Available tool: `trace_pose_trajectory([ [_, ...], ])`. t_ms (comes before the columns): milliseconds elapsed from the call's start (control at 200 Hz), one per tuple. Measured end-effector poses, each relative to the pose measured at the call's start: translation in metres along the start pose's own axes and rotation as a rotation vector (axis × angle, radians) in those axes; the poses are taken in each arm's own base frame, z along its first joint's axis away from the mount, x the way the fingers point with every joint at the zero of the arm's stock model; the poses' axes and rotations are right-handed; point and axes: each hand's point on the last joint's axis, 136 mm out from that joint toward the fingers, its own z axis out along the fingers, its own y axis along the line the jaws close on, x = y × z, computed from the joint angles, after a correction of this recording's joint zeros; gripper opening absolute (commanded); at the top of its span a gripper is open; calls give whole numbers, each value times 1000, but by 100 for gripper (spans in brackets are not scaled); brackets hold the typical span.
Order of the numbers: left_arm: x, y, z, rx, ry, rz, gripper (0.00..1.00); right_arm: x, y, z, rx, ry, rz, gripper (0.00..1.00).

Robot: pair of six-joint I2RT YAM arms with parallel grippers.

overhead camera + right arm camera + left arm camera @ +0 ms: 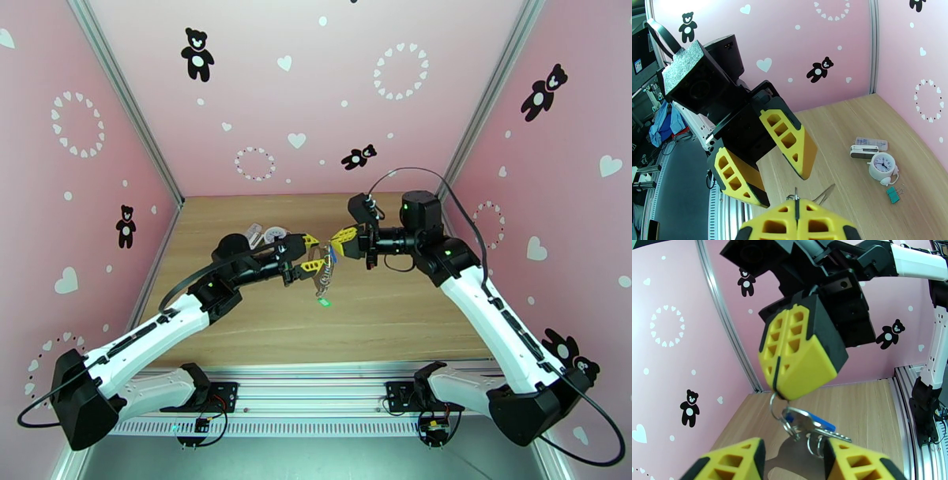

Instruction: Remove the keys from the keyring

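My right gripper (341, 237) is shut on a small metal ring of the keyring (321, 267), which hangs from it above the table. In the left wrist view the pinched ring (773, 402) carries more rings, a silvery key and the blue-headed key (822, 424), with the grey strap (790, 455) below. The green-headed key (324, 301) dangles lowest. My left gripper (310, 253) is open, its fingers (732, 461) on either side of the hanging bunch without gripping it. The right wrist view shows my right gripper (797, 221) closed on the ring, facing the open left gripper (766, 160).
Behind the left arm at the back of the wooden table (395, 316) lie a round white clock (883, 165), a teal binder clip (892, 194), a small white stapler (865, 151) and a clear case (871, 142). Pink walls close in three sides.
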Motion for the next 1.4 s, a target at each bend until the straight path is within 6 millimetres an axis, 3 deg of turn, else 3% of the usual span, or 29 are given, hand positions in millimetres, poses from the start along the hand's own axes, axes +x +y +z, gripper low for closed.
trace_pose_trajectory([
  [430,9,3,8,43,46,25,45,-1,9,0,-60,13,28,0],
  [671,-1,2,11,97,29,51,45,-6,15,-2,-88,14,31,0],
  [1401,0,-5,20,170,5,7,21,-4,15,-1,-95,23,26,0],
])
